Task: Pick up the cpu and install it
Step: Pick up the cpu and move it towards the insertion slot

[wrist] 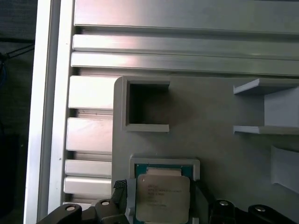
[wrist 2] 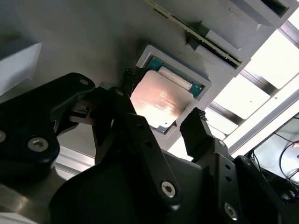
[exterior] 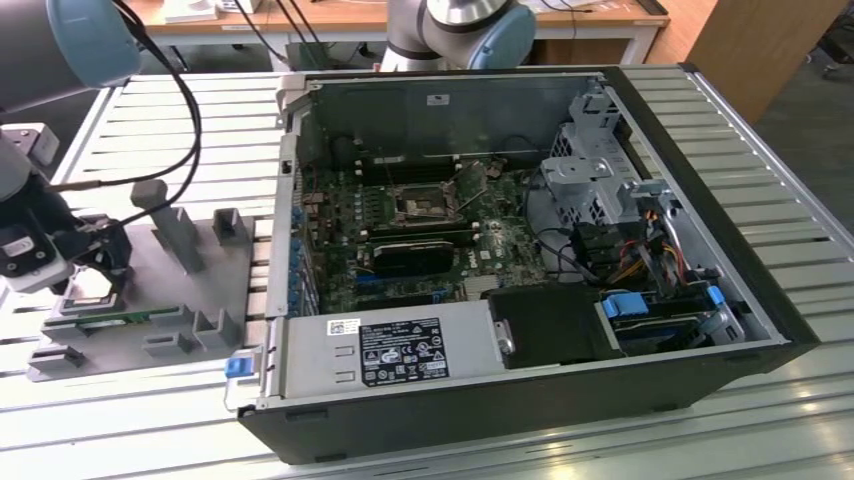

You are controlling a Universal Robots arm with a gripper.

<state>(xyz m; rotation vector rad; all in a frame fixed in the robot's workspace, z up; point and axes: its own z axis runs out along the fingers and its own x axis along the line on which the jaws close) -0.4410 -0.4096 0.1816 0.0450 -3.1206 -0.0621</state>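
Gripper (wrist 2: 161,97): low over the cpu (wrist: 162,198), straddling it; open, not clamped on it. The cpu lies flat in a square pocket of the grey fixture tray (exterior: 200,300), at the exterior view's left. Memory stick (wrist 2: 196,35): slotted just beside that pocket. Open computer case (exterior: 747,300): beyond the tray, motherboard (exterior: 400,250) exposed.

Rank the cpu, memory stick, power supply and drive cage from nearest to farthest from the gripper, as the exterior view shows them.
1. cpu, under the gripper, in the tray.
2. memory stick, beside it on the tray.
3. power supply, in the case.
4. drive cage, toward the exterior view's right.
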